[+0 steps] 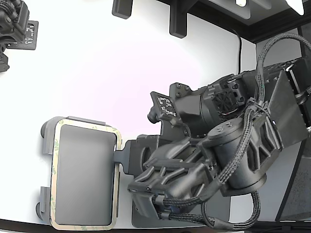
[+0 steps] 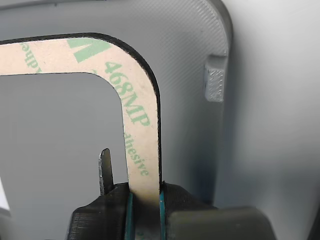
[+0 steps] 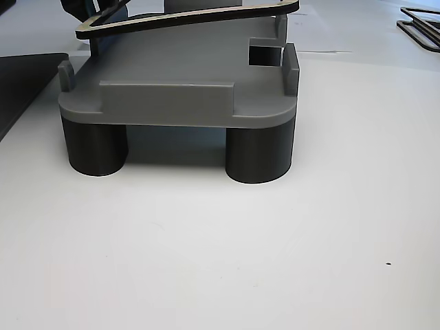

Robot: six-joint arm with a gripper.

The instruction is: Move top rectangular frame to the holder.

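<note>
1. Currently the claw (image 2: 145, 200) is clamped on 1 side of the frame (image 2: 131, 95), pads pressing both faces.
2. Frame sits over the holder (image 1: 48, 145); in the other view it is tilted, 1 end raised above the tray.
3. Holder stands on round feet on the white worktop (image 3: 275, 261).

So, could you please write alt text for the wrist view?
The gripper pinches one side of the beige frame with green lettering, held over the grey holder. A raised tab stands at the holder's edge.
</note>
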